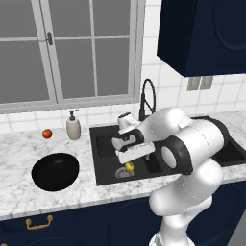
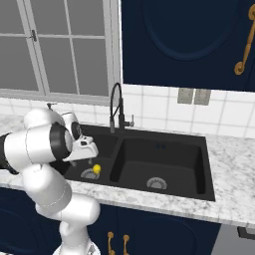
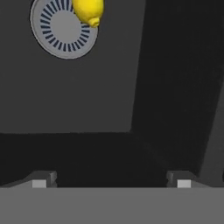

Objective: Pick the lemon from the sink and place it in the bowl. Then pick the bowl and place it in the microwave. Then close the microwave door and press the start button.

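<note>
A white robot arm reaches over a black double sink [image 1: 103,144] set in a marble counter [image 1: 19,192], its fingers [image 3: 111,180] spread wide and holding nothing. In the hand view the two dark fingertips [image 3: 40,179] stand far apart at the bottom edge, with the dark floor of the basin between them.

The lemon [image 3: 89,12] lies well ahead of the fingers, beyond their tips and a little toward the left one, resting against the rim of the silver drain [image 3: 64,27]. From the left base view the same lemon [image 1: 129,166] shows just below the hand, on the drain of the left basin; from the right base view the lemon [image 2: 96,169] sits beside that drain, just under and slightly past the hand.

The black bowl [image 1: 55,171] rests upright on the counter, well apart from the fingers, off to the left of the sink. Behind it stand a soap dispenser [image 1: 73,126] and a small red-orange fruit [image 1: 46,133] near the window wall. The coiled black faucet [image 2: 116,107] rises at the back of the sink, beyond the hand.
</note>
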Controlling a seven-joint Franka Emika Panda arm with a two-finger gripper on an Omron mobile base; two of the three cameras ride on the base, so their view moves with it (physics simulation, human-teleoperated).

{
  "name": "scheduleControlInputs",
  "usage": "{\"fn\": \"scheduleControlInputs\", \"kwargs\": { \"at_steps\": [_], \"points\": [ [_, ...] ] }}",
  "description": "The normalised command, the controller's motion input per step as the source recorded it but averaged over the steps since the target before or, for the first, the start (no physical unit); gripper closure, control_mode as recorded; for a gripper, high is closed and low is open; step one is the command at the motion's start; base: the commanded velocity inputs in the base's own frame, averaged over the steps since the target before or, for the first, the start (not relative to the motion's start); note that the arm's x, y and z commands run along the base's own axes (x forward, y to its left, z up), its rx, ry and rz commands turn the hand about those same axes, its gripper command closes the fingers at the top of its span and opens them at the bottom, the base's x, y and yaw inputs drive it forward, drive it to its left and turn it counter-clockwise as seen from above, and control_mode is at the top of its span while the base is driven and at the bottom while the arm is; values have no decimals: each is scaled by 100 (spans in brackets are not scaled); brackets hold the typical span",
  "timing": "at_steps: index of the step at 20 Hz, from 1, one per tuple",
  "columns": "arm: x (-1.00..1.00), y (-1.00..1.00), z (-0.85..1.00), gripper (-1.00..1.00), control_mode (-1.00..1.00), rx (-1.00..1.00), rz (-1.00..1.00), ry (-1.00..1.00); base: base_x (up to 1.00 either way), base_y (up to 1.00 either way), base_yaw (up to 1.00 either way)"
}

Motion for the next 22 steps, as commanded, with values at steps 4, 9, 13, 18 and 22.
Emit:
{"fn": "scheduleControlInputs", "kwargs": {
  "at_steps": [4,9,13,18,22],
  "points": [
    [20,0,-28,-100,-100,0,0,0,0,0,0],
    [31,0,-30,-100,-100,0,0,0,0,0,0],
    [34,0,-40,-100,-100,0,0,0,0,0,0],
    [42,0,-40,-100,-100,0,0,0,0,0,0],
    [40,0,-40,-100,-100,-1,0,-3,0,0,0]
  ]
}}
